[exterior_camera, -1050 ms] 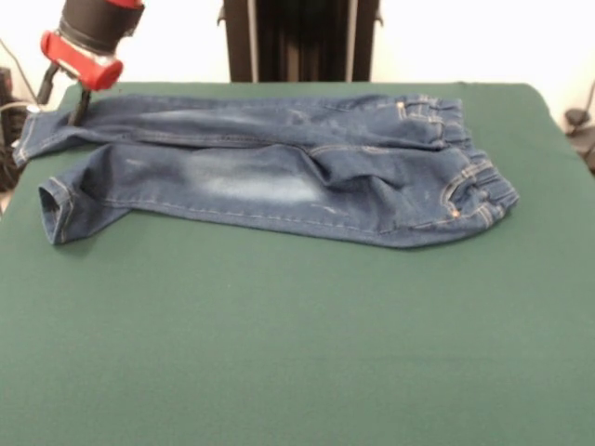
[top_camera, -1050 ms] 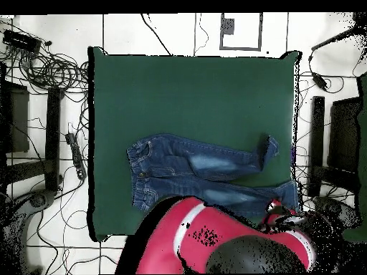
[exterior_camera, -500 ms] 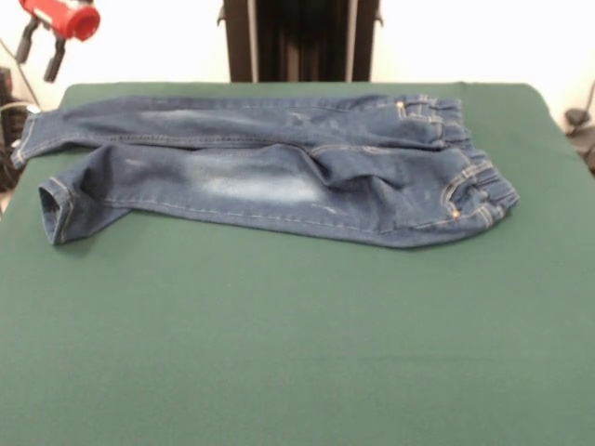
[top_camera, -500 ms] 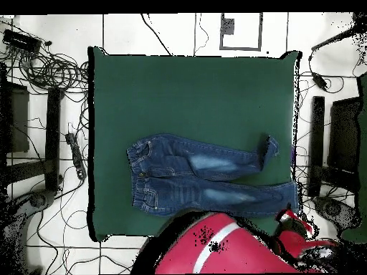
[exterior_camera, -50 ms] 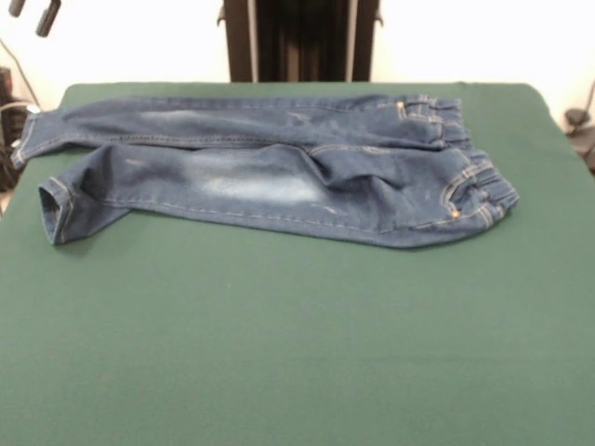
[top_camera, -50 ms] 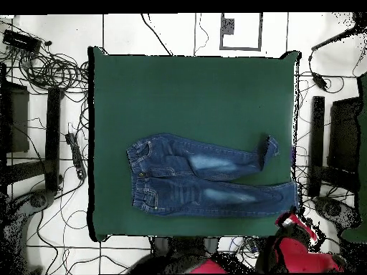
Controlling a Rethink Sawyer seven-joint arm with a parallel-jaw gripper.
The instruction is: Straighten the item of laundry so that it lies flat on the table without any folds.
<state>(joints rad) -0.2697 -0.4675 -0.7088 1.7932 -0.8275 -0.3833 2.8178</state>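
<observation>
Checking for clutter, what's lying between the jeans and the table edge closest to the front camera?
Nothing: in the front view only bare green table runs from the jeans to that edge.

Only the claw (exterior_camera, -50 ms: 31, 12) tips show, cut off by the front view's top edge.

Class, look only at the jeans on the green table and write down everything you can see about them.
The jeans are small, dark blue denim with light stitching, a gathered waistband and faded pale patches on the thighs. They lie spread out on the green table, the legs side by side and nearly straight. One leg's hem is turned up in a fold, and creases show near the crotch. Nothing but the table touches them; the gripper is raised well clear, off beyond the leg ends.
</observation>
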